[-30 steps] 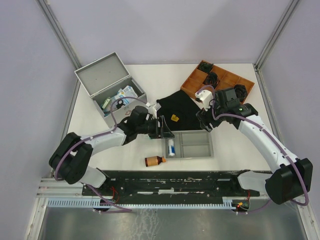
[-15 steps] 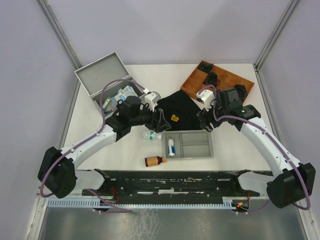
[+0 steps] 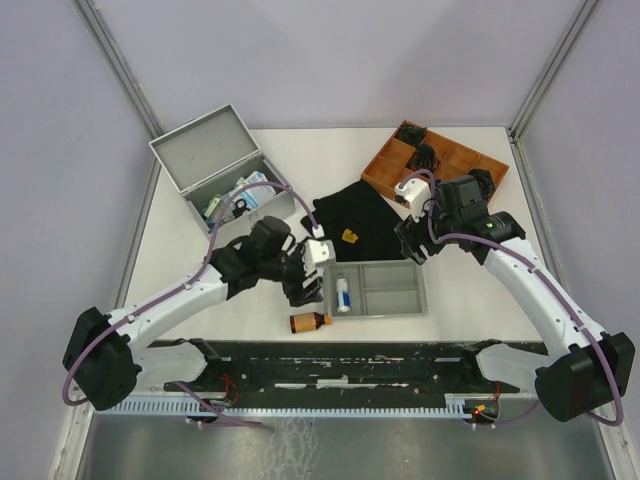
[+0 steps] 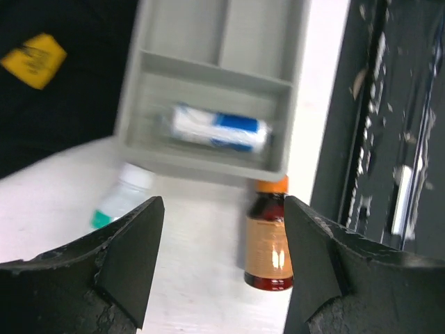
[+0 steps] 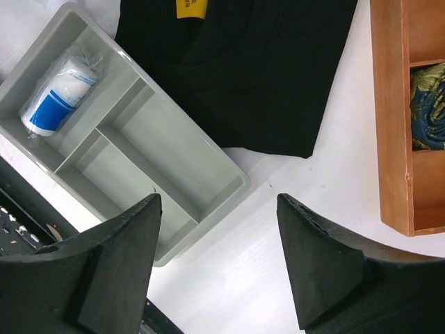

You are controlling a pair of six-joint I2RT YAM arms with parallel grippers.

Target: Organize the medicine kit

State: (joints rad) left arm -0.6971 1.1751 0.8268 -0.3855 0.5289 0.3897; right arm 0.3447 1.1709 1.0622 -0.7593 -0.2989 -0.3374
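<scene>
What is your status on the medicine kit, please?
Left claw and right claw open, empty. Medicine kit lid up, far left. Brown bottle, pale bottle loose beside grey tray.

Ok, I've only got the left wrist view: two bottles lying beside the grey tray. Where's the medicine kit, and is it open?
Observer: The medicine kit is at the table's far left, lid up, boxes inside.
Operator: Where's the right arm?
Observer: Its end effector hovers open, empty, above the grey tray's far right corner, beside the black pouch.
Operator: Anything beyond that?
Observer: A wooden tray at the far right, dark items in some compartments.
</scene>
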